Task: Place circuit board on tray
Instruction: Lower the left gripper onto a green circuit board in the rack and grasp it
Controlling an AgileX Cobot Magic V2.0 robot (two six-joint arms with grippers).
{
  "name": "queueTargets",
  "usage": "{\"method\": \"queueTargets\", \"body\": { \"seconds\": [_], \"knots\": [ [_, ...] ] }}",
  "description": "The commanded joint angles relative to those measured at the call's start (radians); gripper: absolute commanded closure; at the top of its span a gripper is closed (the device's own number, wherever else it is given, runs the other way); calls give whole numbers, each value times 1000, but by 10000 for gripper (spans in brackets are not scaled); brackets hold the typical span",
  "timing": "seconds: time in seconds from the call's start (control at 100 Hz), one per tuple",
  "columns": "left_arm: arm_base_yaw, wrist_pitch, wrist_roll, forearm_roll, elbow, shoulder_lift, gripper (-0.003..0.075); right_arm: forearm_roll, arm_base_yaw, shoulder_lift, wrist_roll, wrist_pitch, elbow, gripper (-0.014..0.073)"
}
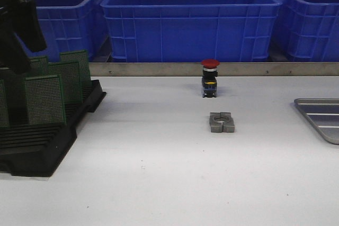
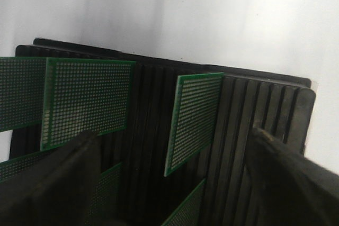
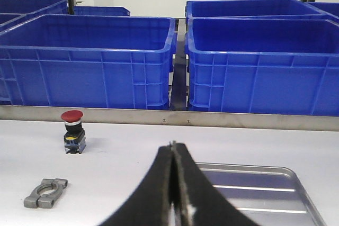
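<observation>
Early stage of the placement, as we judged it: no circuit board had yet left the black slotted rack (image 1: 50,130) at the left of the bench (image 1: 159,173), and the tray (image 1: 323,117) lay bare at the far right edge of the front view, well apart from the rack. What remained was the whole of the work: the grasp of one board, its carriage across the bench, and its setting down on the tray's ridged bottom.

Several green perforated boards stood upright in the rack's slots. In the left wrist view we saw the left pincer (image 2: 169,183) spread wide, its two dark fingers (image 2: 58,178) on either side of a single circuit board (image 2: 193,123) and near it, but touching nothing that we could make out; it held nothing. We took this board to be the likely target.

The right pincer (image 3: 173,183) was closed, finger against finger, with nothing between them. It was held level, well above the bench.

A red-capped push button (image 1: 210,78) and a small metal clamp (image 1: 221,121) stood mid-bench, between rack and tray; blue crates (image 1: 190,22) lined the back.
</observation>
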Motion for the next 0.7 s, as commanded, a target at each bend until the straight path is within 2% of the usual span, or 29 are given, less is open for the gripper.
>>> {"method": "queueTargets", "body": {
  "seconds": [0.0, 0.69],
  "knots": [
    [-1, -31, 1, -39, -29, -22, 186, -7, 0, -19, -3, -85, -13, 662],
    [-1, -5, 1, -62, -29, 93, 186, -7, 0, -19, -3, -85, -13, 662]
  ]
}}
